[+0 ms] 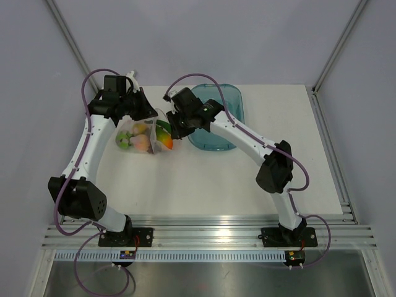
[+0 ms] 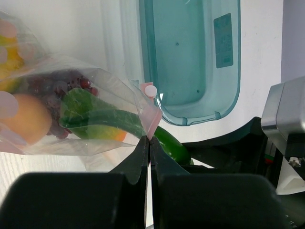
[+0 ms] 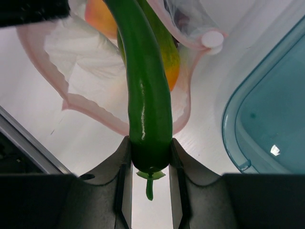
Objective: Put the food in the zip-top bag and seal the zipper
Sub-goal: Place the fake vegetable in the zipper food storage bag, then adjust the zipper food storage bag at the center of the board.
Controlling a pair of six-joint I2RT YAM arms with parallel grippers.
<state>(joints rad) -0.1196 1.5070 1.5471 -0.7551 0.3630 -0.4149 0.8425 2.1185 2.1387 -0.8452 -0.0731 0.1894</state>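
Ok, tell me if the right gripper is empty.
No, the right gripper is shut on a long green pepper near its stem end.

Left end effector pinched, right one gripping

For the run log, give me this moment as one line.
left claw: shut on bag edge | right claw: holding green pepper, tip inside bag mouth

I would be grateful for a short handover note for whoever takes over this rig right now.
Left claw: shut, pinching the zip-top bag at its zipper edge, mouth held open.
Right claw: shut on the long green pepper at its stem end, tip inside the mouth.
Done: grapes, mango and other fruit are bagged.
To do: push pepper fully in, release, seal zipper.
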